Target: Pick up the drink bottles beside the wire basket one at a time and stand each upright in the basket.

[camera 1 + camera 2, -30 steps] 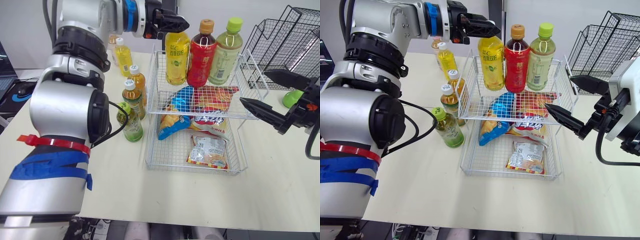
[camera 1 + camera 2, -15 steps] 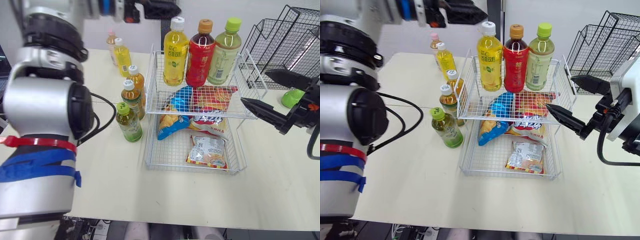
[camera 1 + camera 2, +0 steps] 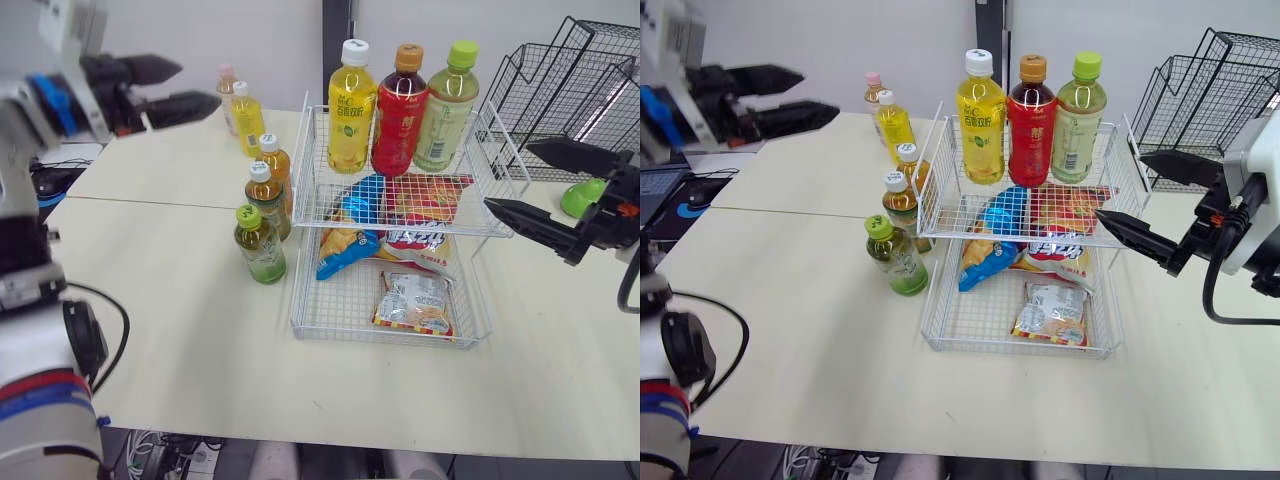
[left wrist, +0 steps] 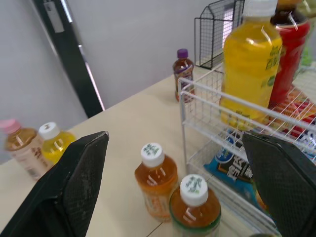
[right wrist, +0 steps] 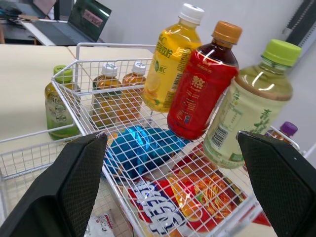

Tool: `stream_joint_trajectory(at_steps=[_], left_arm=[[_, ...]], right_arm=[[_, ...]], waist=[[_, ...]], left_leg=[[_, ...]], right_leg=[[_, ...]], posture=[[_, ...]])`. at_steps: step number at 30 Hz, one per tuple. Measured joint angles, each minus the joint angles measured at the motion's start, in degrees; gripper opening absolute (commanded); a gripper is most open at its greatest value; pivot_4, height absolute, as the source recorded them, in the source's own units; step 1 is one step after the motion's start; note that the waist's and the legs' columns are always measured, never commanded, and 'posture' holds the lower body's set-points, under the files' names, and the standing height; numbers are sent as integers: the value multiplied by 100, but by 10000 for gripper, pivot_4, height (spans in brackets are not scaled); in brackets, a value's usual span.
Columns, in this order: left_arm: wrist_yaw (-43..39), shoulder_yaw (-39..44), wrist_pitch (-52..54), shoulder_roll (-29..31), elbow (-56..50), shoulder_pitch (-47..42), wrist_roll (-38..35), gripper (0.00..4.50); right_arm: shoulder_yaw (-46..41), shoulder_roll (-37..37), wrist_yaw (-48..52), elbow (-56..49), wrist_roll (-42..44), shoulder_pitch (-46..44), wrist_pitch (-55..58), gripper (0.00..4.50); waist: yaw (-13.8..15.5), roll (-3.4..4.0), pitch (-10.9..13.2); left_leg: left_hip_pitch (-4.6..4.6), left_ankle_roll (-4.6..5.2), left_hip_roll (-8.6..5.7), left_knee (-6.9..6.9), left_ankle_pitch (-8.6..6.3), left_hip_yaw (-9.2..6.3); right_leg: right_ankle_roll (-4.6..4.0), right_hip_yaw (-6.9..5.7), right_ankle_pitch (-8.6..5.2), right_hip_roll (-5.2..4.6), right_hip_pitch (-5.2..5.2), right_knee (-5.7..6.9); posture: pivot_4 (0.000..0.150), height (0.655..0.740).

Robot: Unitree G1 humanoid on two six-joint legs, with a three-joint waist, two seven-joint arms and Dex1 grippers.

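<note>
The two-tier wire basket [image 3: 306,190] holds three upright bottles on its upper shelf: a yellow one [image 3: 350,105], a red one [image 3: 400,110] and a pale green one [image 3: 445,105]. To its left on the table stand a green-capped bottle [image 3: 260,245], two amber white-capped bottles [image 3: 268,198] [image 3: 277,165], a small yellow bottle [image 3: 247,117] and a pink-capped one [image 3: 226,95]. My left gripper [image 3: 200,84] hangs open and empty far to the left of the basket, above the table's back. My right gripper [image 3: 507,177] is open and empty just right of the upper shelf.
Snack bags [image 3: 415,300] lie in the basket's lower tier and under the upper shelf. Black wire racks [image 3: 590,80] stand at the back right, with a green object [image 3: 582,195] before them. A purple-capped bottle [image 4: 183,74] stands behind the basket.
My left gripper has let go of the yellow bottle, which now stands on the upper shelf, and the arm has swung back to the far left. The right gripper has stayed put.
</note>
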Motion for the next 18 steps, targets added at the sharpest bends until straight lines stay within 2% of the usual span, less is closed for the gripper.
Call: stream_joint_trajectory(at_steps=[7,11,14,18], left_arm=[[-44,1026,-263,213,-1049,2650,-477,44679],[-60,1400,-384,177,-1620,3821,-732,44679],[95,1621,-348,-87,-2113,4526,-987,44679],[535,1631,-153,-451,-2651,4803,-1332,44679]], right_arm=[[673,12,756,330,-62,-567,-174,45000],[968,61,1015,329,27,-930,-150,45000],[1319,248,1069,241,67,-1188,-128,45000],[1632,446,1032,147,126,-1377,-34,45000]], waist=[[-10,1,0],[-2,1,0],[6,1,-1],[45,-1,-1]], left_leg=[[4,1,4,-5,-1,3],[6,1,10,-6,0,1],[8,2,14,-5,0,0],[6,5,13,-4,2,-5]], right_leg=[[-1,2,0,-2,-1,-3],[-4,2,1,-8,0,-4],[-4,2,1,-11,2,-4],[-3,-3,0,-17,6,-5]], posture=[[1500,7400],[1500,7400],[1500,7400],[1500,7400]])
